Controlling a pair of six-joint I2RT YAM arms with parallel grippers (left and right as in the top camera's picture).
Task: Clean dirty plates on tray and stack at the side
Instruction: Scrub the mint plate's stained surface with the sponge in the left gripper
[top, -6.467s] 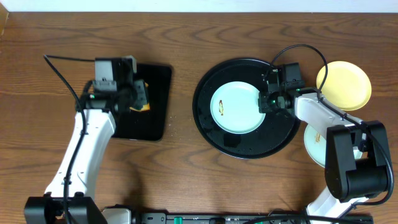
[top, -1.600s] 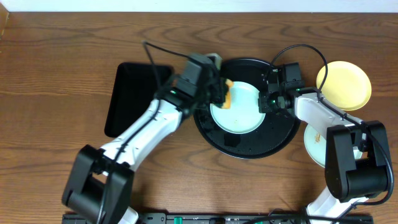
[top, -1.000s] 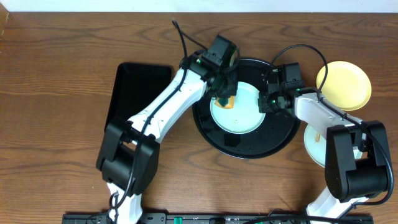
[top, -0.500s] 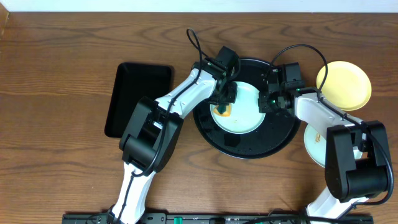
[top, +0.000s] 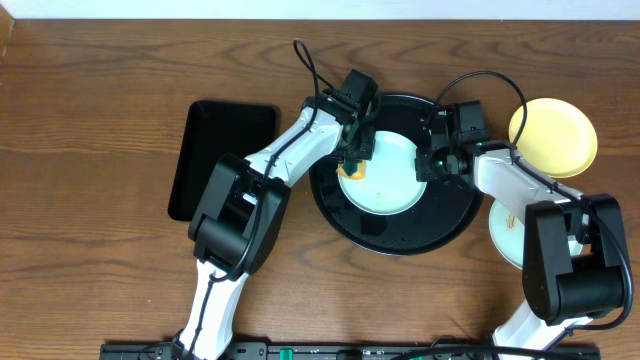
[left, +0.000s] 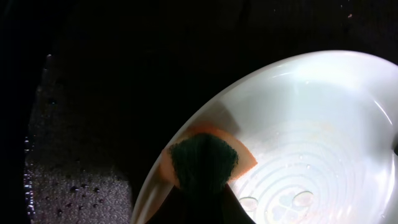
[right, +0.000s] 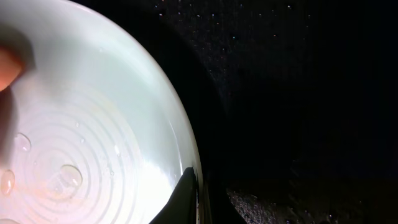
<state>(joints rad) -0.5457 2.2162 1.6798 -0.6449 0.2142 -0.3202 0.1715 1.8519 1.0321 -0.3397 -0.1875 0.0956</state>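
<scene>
Mint-white plate (top: 390, 180) sits centred in round black tray (top: 400, 243). Left arm reaches in from 7 o'clock. Left hand (top: 356, 158) is tipped down at the plate's 9 o'clock rim, clenched on orange-green sponge (left: 205, 163) pressed on the plate. Right hand (top: 430, 163) at plate's 3 o'clock, pinching its rim. Yellow plate (top: 553, 137) on counter (top: 100, 100), at tray's 2 o'clock.
</scene>
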